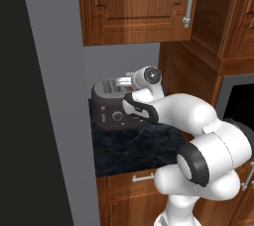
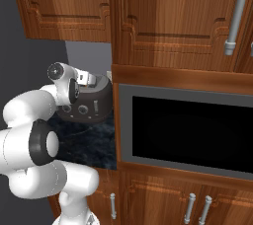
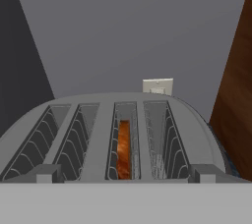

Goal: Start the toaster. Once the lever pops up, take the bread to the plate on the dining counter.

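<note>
The dark grey toaster [image 1: 111,111] stands at the back of a small black-topped counter [image 1: 134,148]; it also shows in the right base view [image 2: 94,105]. My gripper [image 1: 123,81] [image 2: 90,78] hovers just above its silver top. From the hand, the toaster [image 3: 101,134] shows several slots, and the bread [image 3: 124,149] sits deep in the third slot from the left. Both fingertips [image 3: 47,173] stand wide apart at the near edge, so the gripper [image 3: 126,175] is open with nothing between them. The plate and the dining counter are out of view.
Wooden upper cabinets [image 1: 134,7] hang above the toaster. A built-in oven [image 2: 188,130] and a wood side panel [image 3: 238,95] close in on the right. A tall dark panel [image 1: 25,121] stands left. A wall outlet [image 3: 158,86] sits behind the toaster.
</note>
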### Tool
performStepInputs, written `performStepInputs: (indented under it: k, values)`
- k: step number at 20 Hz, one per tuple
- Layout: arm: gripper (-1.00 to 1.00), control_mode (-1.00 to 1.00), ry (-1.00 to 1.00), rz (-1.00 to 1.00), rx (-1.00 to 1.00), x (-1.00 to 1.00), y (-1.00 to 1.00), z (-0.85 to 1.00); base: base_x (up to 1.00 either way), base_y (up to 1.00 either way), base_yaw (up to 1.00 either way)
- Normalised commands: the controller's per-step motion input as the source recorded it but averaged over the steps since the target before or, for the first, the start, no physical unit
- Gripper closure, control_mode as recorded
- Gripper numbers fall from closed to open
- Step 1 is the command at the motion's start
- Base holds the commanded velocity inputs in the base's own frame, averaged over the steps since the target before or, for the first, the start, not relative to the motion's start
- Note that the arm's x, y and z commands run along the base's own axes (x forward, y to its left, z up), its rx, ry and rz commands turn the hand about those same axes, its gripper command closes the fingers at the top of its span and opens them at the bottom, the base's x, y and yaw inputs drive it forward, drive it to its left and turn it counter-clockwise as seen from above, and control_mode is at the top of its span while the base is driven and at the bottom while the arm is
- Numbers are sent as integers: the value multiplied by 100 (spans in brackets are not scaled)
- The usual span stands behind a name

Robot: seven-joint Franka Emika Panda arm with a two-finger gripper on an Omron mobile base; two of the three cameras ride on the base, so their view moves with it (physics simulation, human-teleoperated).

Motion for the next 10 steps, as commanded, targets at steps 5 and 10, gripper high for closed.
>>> performStepInputs:
  k: [5, 10]
  values:
    - [-100, -100, 0, 0, 0, 0, 0, 0, 0, 0, 0]
    - [-100, -100, 0, 0, 0, 0, 0, 0, 0, 0, 0]
